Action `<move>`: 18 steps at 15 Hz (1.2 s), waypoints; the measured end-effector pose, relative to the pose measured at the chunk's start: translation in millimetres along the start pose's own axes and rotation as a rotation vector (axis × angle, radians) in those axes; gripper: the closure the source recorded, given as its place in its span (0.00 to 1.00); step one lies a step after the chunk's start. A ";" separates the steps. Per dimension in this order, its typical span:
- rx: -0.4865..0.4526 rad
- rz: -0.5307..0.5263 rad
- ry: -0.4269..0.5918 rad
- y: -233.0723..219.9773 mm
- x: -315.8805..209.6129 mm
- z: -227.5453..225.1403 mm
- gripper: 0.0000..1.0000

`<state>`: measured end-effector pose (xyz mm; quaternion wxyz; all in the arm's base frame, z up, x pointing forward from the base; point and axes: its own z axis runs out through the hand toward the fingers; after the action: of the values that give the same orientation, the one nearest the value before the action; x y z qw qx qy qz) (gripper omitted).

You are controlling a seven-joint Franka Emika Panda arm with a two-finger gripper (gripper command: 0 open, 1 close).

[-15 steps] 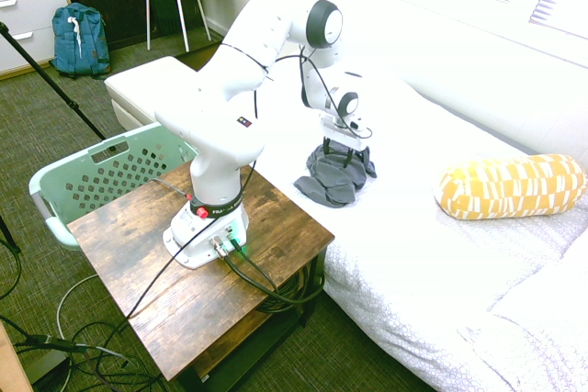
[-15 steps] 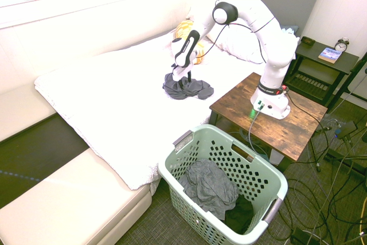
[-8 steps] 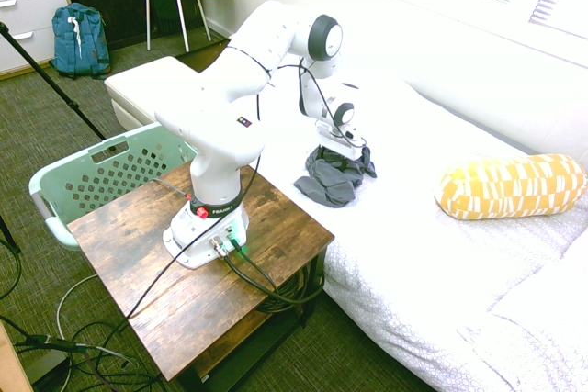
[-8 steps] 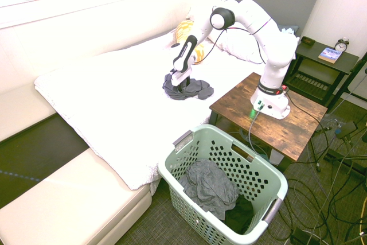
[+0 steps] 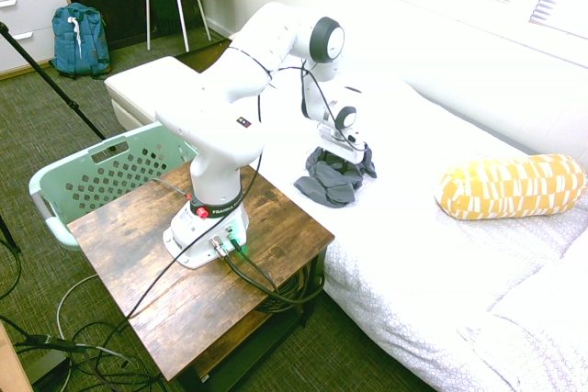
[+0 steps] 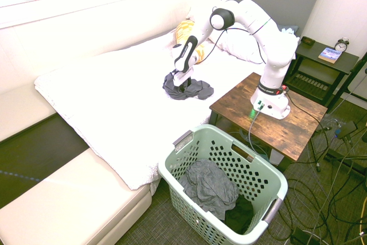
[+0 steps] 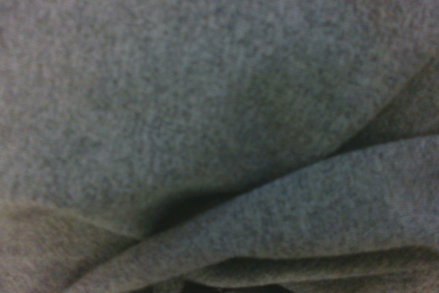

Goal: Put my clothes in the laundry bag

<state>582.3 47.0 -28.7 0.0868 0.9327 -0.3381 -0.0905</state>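
A crumpled dark grey garment, the clothes [image 5: 327, 184] [image 6: 196, 89], lies on the white bed near its edge by the wooden table. My gripper [image 5: 341, 154] [image 6: 180, 84] is pressed straight down into the top of this pile, its tips sunk in the fabric. Grey cloth [image 7: 206, 101] with folds fills the whole wrist view. The mint-green laundry bag [image 6: 229, 142] [image 5: 92, 151] stands on the floor beside the table. More grey clothing [image 6: 206, 185] lies inside it.
A yellow-and-white cushion [image 5: 510, 185] [image 6: 184, 28] lies further along the bed. The wooden table [image 5: 276, 227] [image 6: 298, 124] stands beside bed and basket. A blue backpack [image 5: 78, 39] leans by the drawers. A nightstand carries a clock [image 6: 342, 44].
The gripper has come down from just above the clothes into the pile. The fabric has bunched up under it.
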 end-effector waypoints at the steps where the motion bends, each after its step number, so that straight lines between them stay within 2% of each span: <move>1: -0.001 0.000 0.001 1.3 1.4 0.2 1.00; 13: 0.003 0.021 -0.004 4.1 3.0 -1.0 1.00; 16: 0.029 0.038 0.011 4.8 10.8 -25.5 1.00; 18: 0.071 0.052 0.032 6.3 14.3 -65.7 1.00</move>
<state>604.1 39.6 34.8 0.0613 0.9274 -0.3638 -0.0609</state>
